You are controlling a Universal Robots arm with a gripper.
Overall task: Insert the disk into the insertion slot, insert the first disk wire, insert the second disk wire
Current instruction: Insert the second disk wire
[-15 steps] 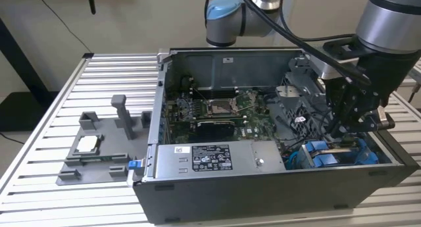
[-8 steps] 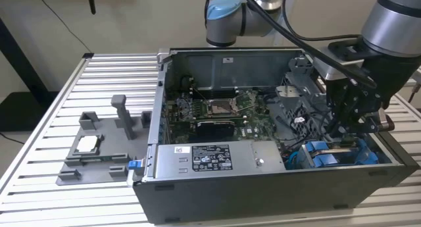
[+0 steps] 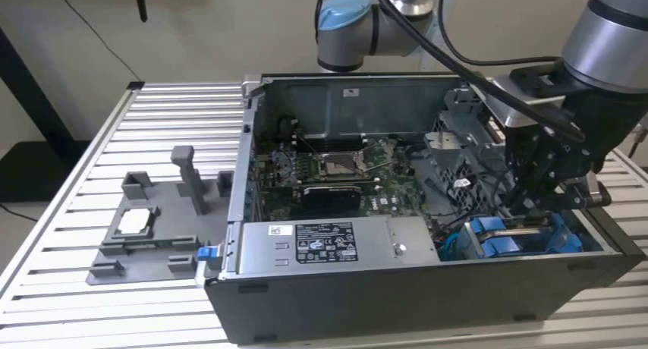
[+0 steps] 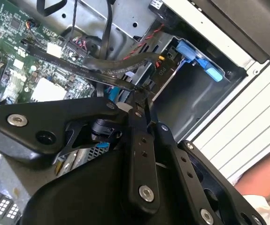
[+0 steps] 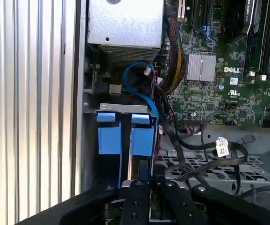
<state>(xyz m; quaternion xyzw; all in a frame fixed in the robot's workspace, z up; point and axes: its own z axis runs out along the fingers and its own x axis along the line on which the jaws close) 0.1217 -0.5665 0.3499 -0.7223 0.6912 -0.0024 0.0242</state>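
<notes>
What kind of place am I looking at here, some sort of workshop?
Most likely a robotics lab or test bench for computer assembly. An opened desktop computer case sits on a slatted aluminium table, a robot arm's gripper reaches into its drive bay, and a grey parts fixture stands beside it.

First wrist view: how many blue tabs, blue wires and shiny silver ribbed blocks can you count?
Blue tabs: 2
Blue wire: 1
Silver ribbed block: 1
Total: 4
</notes>
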